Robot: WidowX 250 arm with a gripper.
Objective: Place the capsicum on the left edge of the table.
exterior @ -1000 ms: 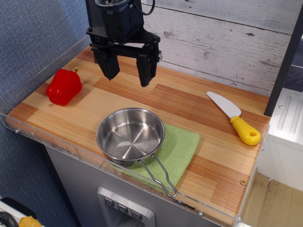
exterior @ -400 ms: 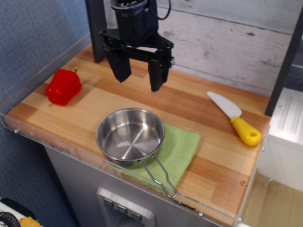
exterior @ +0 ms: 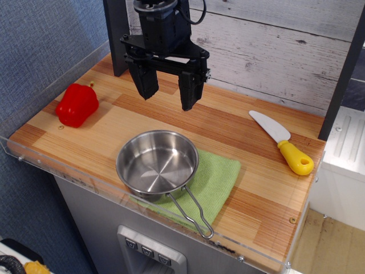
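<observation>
The glossy red capsicum [exterior: 76,104] lies on the wood-plank table [exterior: 228,131] near its left edge, stem pointing to the back. My black gripper [exterior: 167,98] hangs above the back middle of the table, to the right of the capsicum and well apart from it. Its two fingers [exterior: 189,91] are spread wide and hold nothing.
A steel pan [exterior: 157,163] with a wire handle sits on a green cloth [exterior: 217,178] at the front middle. A white knife with a yellow handle [exterior: 282,142] lies at the right. A clear acrylic rim [exterior: 51,167] runs along the front and left edges.
The gripper has moved to the right, away from the capsicum, staying open. The capsicum, pan and knife have not moved.
</observation>
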